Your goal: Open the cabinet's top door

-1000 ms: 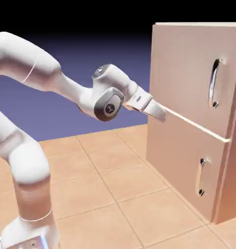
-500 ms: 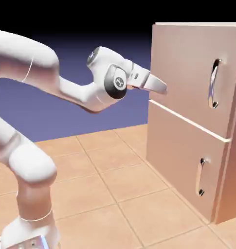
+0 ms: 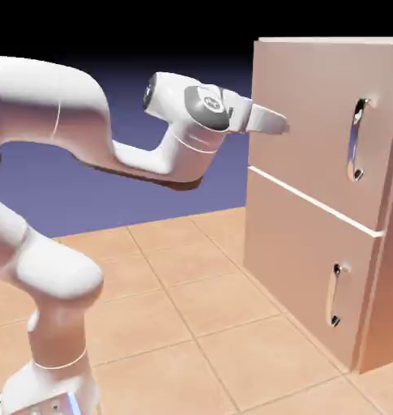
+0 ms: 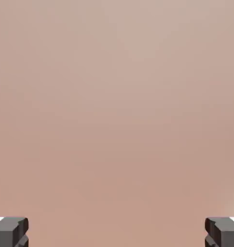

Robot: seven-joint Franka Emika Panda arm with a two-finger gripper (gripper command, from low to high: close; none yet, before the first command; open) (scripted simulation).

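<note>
The top door (image 3: 313,121) sits shut on the cabinet (image 3: 321,267) at right, its silver bar handle (image 3: 358,139) well beyond the gripper (image 3: 282,124), whose wide-apart jaws face bare wood and risk jabbing the panel.

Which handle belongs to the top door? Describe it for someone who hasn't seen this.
Find the pinkish-tan cabinet at the exterior view's right. On its top door sits a long curved silver bar handle. The lower door's handle is shorter and smaller.
</note>
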